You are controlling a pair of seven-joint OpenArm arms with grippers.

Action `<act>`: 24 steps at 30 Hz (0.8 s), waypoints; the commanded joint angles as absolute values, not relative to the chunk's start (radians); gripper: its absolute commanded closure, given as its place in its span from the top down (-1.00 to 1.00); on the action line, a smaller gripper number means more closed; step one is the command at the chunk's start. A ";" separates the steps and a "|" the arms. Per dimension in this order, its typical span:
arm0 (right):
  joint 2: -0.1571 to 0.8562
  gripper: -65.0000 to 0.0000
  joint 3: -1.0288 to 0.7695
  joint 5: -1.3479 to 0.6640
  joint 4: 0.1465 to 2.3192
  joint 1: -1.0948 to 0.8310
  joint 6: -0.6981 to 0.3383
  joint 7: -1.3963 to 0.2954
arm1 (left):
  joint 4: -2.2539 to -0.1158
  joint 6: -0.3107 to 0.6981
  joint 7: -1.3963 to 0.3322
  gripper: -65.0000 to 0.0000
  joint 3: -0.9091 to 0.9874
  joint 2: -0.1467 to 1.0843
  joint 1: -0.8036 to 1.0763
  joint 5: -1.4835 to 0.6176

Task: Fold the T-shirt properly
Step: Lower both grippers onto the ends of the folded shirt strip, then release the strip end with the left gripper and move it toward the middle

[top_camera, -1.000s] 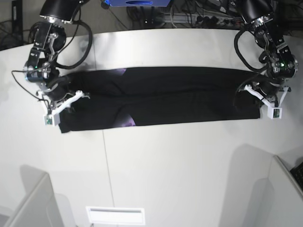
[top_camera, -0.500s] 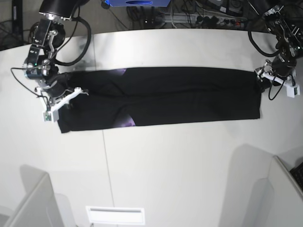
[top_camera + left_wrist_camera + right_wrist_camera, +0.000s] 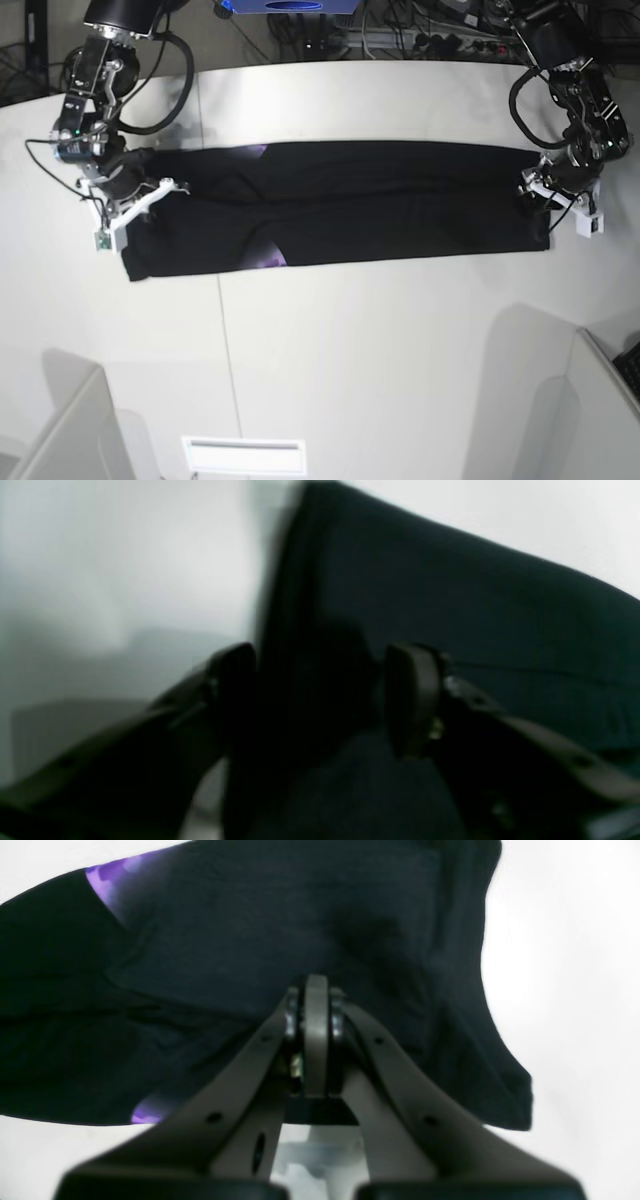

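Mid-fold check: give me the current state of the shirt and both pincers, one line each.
T-shirt: lying flat on the table as a long narrow band, bits of purple print showing.
Left pincer: open, jaws apart over the shirt's end edge, nothing clamped.
Right pincer: shut, tips pressed together above the cloth at the other end; no fabric visibly pinched.
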State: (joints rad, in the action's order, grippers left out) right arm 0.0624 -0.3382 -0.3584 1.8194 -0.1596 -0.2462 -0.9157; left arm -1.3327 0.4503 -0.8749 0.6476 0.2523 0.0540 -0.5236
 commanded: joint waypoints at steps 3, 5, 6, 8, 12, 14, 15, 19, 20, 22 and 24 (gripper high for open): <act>0.071 -1.00 -0.341 -0.364 1.840 -0.163 -0.248 -0.897 | -1.287 0.449 -0.881 -0.45 0.650 0.265 0.073 -0.533; 0.071 -1.00 -0.341 -0.364 1.840 -0.168 -0.248 -0.897 | -1.259 0.449 -0.878 -0.84 0.651 0.268 0.073 -0.532; 0.071 -1.00 -0.343 -0.364 1.842 -0.168 -0.248 -0.897 | -1.245 0.449 -0.877 -1.00 0.656 0.269 0.070 -0.532; 0.071 -1.00 -0.343 -0.364 1.842 -0.171 -0.248 -0.897 | -1.227 0.449 -0.866 -1.00 0.671 0.272 0.067 -0.532; 0.067 -1.00 -0.343 -0.364 1.851 -0.189 -0.248 -0.898 | -1.230 0.449 -0.799 -1.00 0.746 0.275 0.068 -0.529; 0.042 -1.00 -0.349 -0.364 1.857 -0.194 -0.249 -0.903 | -1.230 0.449 -0.789 -1.00 0.754 0.298 0.070 -0.530; 0.036 -1.00 -0.351 -0.364 1.867 -0.203 -0.252 -0.901 | -1.231 0.449 -0.788 -1.00 0.759 0.305 0.071 -0.532; 0.022 -1.00 -0.367 -0.426 1.893 -0.228 -0.346 -0.895 | -1.288 0.449 -0.786 -1.00 0.762 0.314 0.081 -0.529; 0.022 -1.00 -0.387 -0.453 1.894 -0.229 -0.364 -0.900 | -1.317 0.449 -0.786 -1.00 0.762 0.314 0.094 -0.527; 0.016 -1.00 -0.427 -0.504 1.891 -0.232 -0.383 -0.901 | -1.394 0.449 -0.786 -1.00 0.762 0.312 0.124 -0.529; 0.016 -1.00 -0.447 -0.526 1.890 -0.232 -0.383 -0.903 | -1.471 0.449 -0.786 -1.00 0.760 0.309 0.147 -0.527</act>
